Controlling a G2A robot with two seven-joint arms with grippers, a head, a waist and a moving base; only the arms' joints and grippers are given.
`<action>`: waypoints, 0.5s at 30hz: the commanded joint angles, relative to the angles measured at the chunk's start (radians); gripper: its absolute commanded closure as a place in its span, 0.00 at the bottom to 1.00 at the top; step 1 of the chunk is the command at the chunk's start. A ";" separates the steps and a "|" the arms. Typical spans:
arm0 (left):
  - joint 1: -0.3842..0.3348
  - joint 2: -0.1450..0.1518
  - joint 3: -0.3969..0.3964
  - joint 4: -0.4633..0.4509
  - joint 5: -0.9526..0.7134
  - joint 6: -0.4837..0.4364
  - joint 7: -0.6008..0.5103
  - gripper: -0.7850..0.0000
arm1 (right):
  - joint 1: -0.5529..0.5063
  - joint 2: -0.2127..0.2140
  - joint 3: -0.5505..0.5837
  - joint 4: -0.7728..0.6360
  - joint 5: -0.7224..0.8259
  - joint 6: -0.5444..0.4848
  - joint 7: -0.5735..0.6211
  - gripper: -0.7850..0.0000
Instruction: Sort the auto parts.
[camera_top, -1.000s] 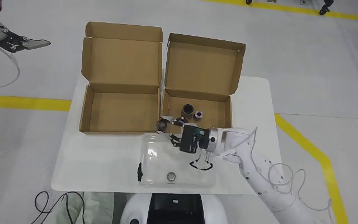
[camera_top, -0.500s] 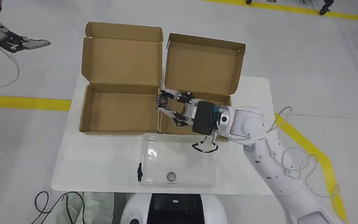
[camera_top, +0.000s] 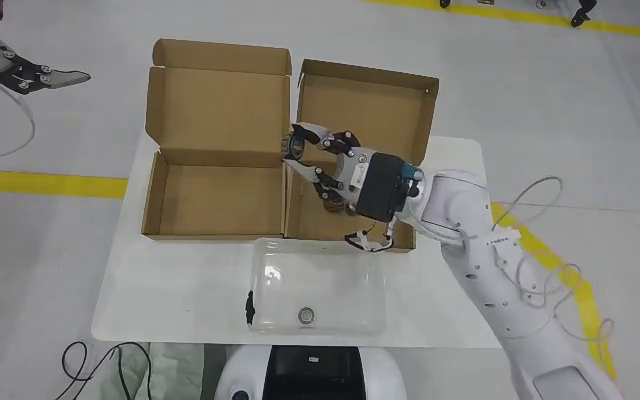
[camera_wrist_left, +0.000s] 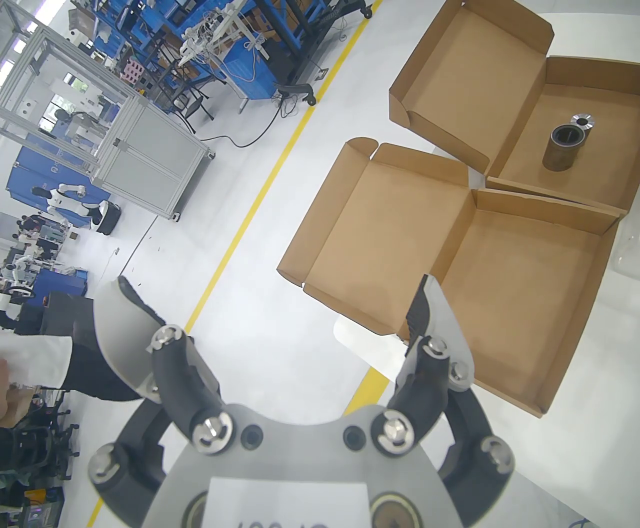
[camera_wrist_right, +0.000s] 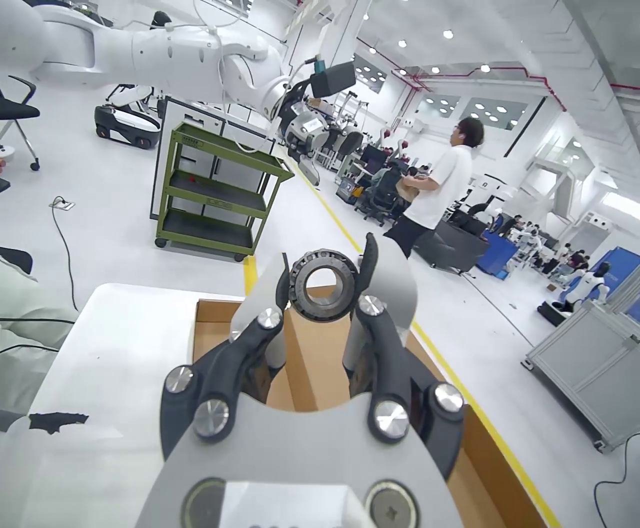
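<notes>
My right gripper (camera_top: 298, 150) is shut on a metal roller bearing (camera_top: 294, 149), held in the air over the wall shared by the two open cardboard boxes. In the right wrist view the bearing (camera_wrist_right: 322, 287) sits ring-on between the fingertips of that gripper (camera_wrist_right: 324, 272). The left box (camera_top: 215, 200) is bare inside. The right box (camera_wrist_left: 550, 125) holds a dark cylinder (camera_wrist_left: 562, 147) and a small silver part (camera_wrist_left: 582, 121). My left gripper (camera_wrist_left: 275, 310) hangs open, off the table to the far left (camera_top: 45, 76).
A clear plastic tray (camera_top: 270, 270) lies at the table's front edge with one small round part (camera_top: 306, 316) in it. Both box lids lie folded open at the back. The white table (camera_top: 180, 290) is bare left of the tray.
My right gripper has lifted the bearing higher above the wall between the boxes. The left arm has kept still.
</notes>
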 joint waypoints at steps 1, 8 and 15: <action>0.000 0.000 0.000 0.000 0.000 0.000 0.000 0.00 | -0.001 0.002 0.014 -0.021 0.004 0.003 0.014 1.00; 0.000 0.000 0.000 0.000 0.000 0.000 0.000 0.00 | -0.015 0.006 0.045 -0.070 0.023 0.005 0.069 1.00; 0.000 0.000 0.000 0.000 0.000 0.000 0.000 0.00 | -0.013 0.005 0.038 -0.060 0.043 -0.008 0.088 1.00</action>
